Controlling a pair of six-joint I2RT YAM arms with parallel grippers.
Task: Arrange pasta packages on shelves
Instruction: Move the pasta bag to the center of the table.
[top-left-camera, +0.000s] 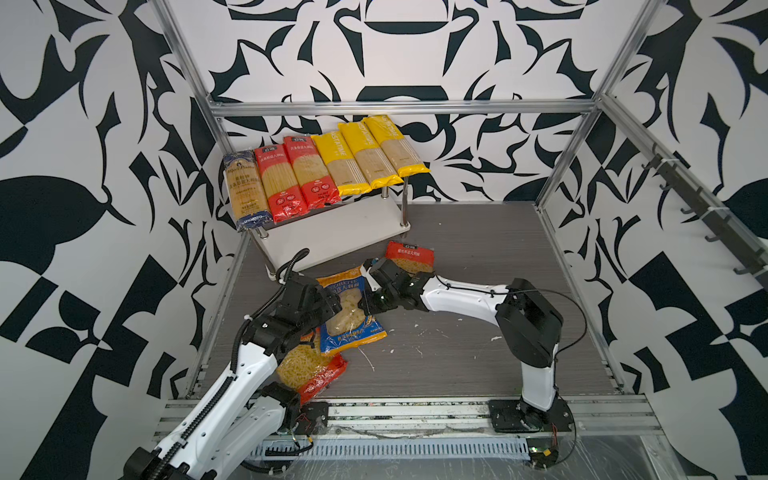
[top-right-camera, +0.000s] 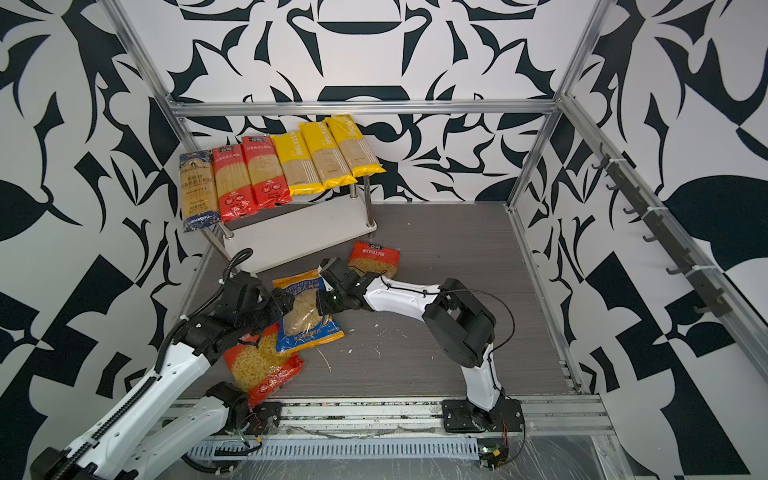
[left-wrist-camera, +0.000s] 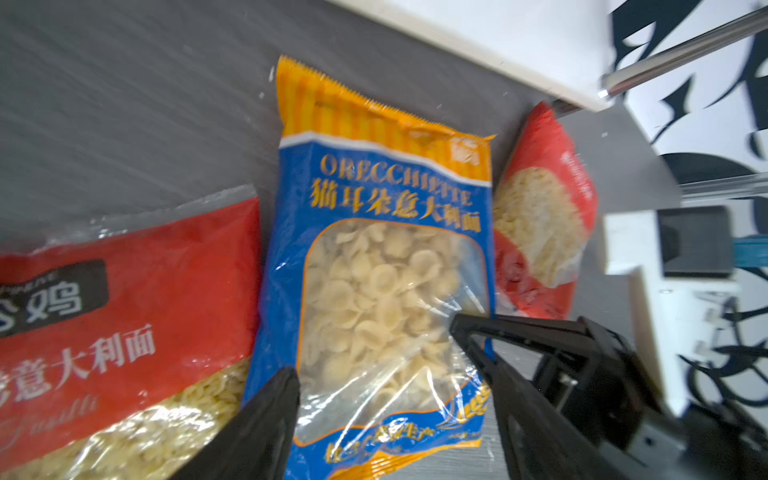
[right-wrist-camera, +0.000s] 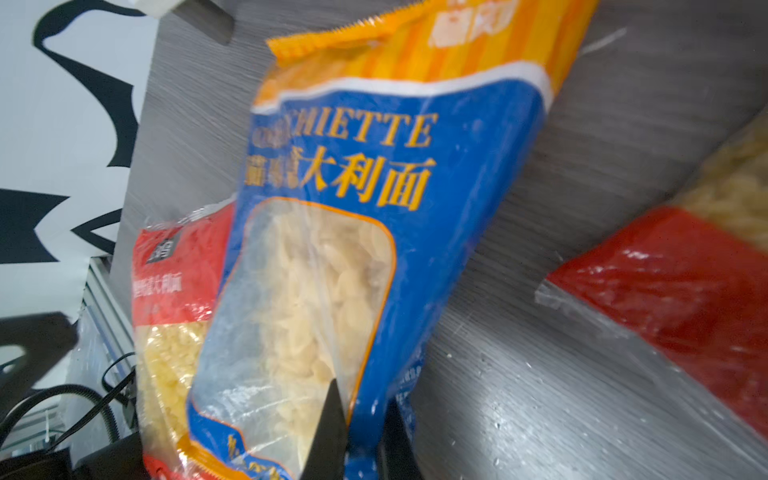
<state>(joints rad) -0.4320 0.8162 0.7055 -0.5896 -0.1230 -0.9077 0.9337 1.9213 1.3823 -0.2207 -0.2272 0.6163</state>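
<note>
A blue-orange short-pasta bag (top-left-camera: 351, 320) (top-right-camera: 305, 318) (left-wrist-camera: 382, 270) (right-wrist-camera: 332, 249) lies on the grey floor in front of the shelves (top-left-camera: 332, 239) (top-right-camera: 299, 239). My right gripper (top-left-camera: 366, 305) (top-right-camera: 320, 305) (right-wrist-camera: 361, 399) is shut on the bag's side edge. The left gripper (top-left-camera: 337, 304) (top-right-camera: 287, 303) (left-wrist-camera: 378, 357) is open, its fingers on either side of the bag's lower part. One red-orange bag (top-left-camera: 311, 372) (left-wrist-camera: 124, 332) lies partly under the left arm. Another red-orange bag (top-left-camera: 409, 257) (left-wrist-camera: 540, 216) lies behind the right gripper. Several spaghetti packs (top-left-camera: 309, 172) (top-right-camera: 266, 170) cover the top shelf.
The lower shelf board shows white and bare, with shiny metal posts (top-left-camera: 405, 203) at its corners. Aluminium frame rails (top-left-camera: 399, 109) stand behind and along both sides. A black hook rack (top-left-camera: 702, 208) hangs on the right wall. Pasta crumbs (top-left-camera: 424, 332) dot the floor.
</note>
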